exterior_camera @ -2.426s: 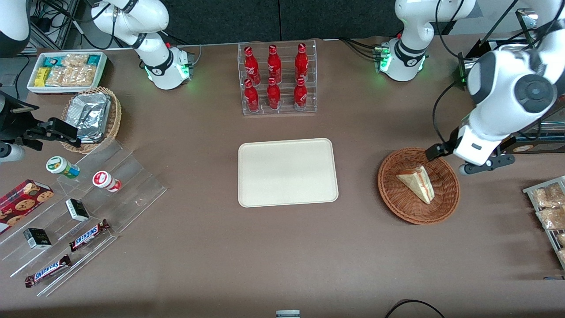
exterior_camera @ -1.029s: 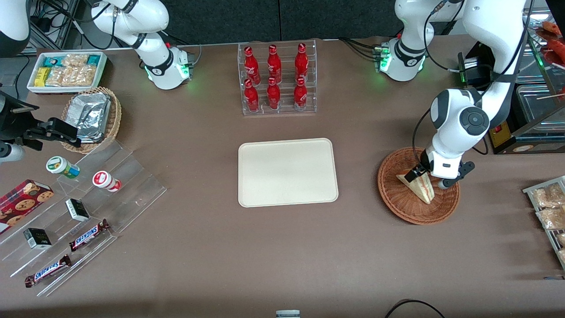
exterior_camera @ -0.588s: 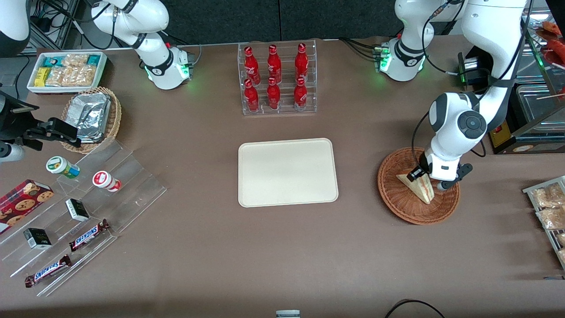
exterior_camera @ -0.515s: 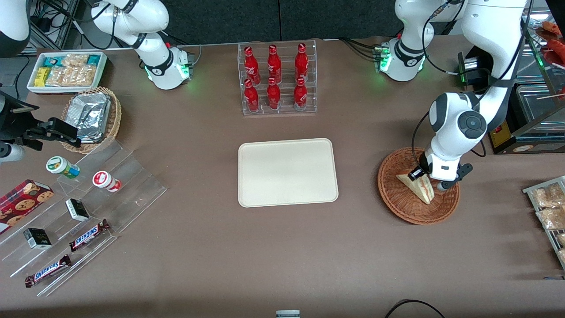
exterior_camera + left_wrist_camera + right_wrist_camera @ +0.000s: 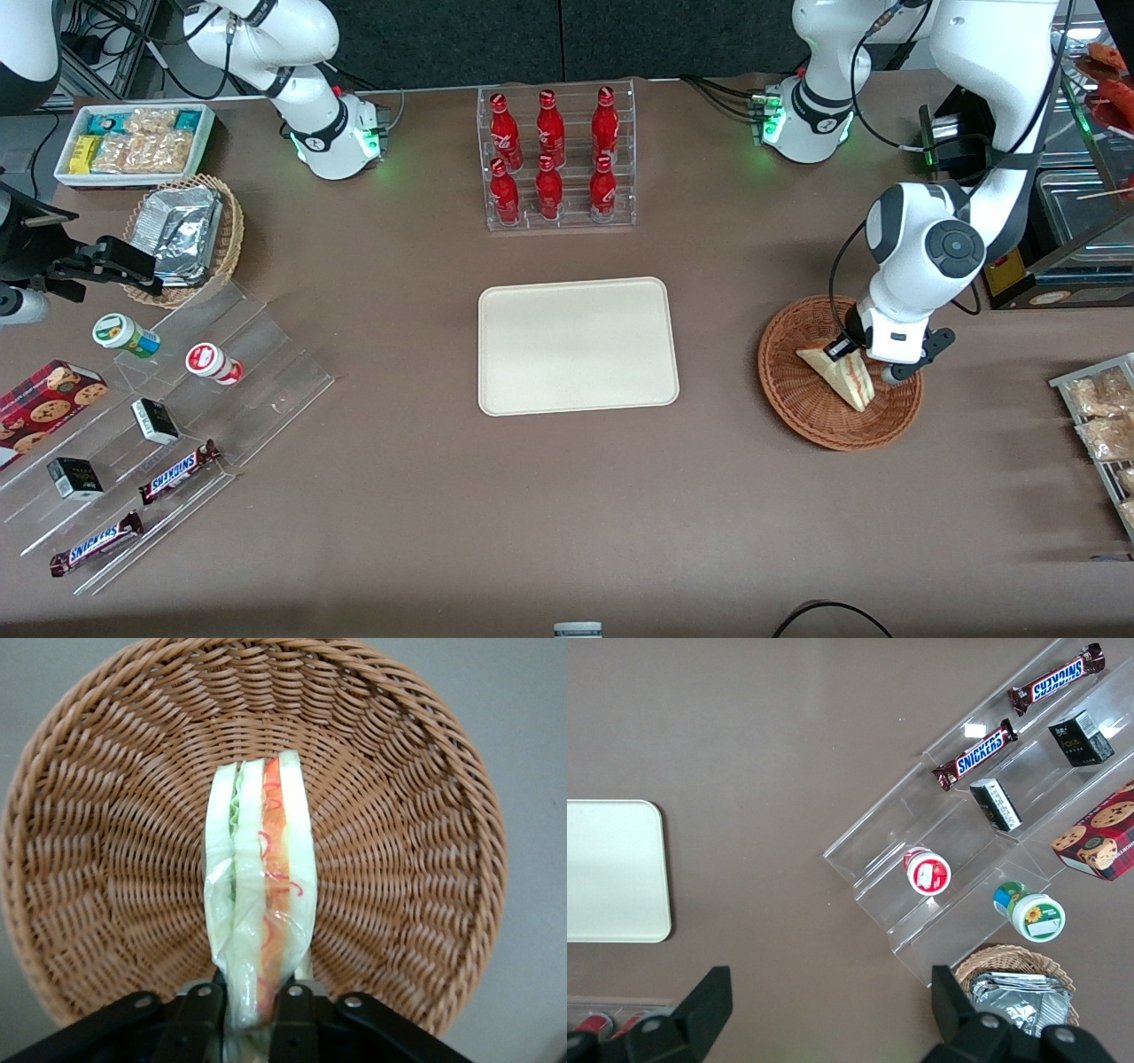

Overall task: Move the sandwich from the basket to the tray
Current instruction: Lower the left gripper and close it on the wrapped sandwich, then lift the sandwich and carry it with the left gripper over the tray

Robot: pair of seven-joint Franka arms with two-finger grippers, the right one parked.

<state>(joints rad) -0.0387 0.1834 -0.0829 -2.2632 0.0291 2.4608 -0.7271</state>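
Pincer (image 5: 257,1005) clamped on sandwich (image 5: 261,904), lower right of front frame, in basket (image 5: 802,399).
Soft, wrapped, slippery: I pinch the thick end gently.

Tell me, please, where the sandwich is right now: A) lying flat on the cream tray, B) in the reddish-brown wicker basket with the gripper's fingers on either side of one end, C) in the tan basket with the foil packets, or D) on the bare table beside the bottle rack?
B: the sandwich stands on edge in the basket, and the gripper has a finger on each side of one end.
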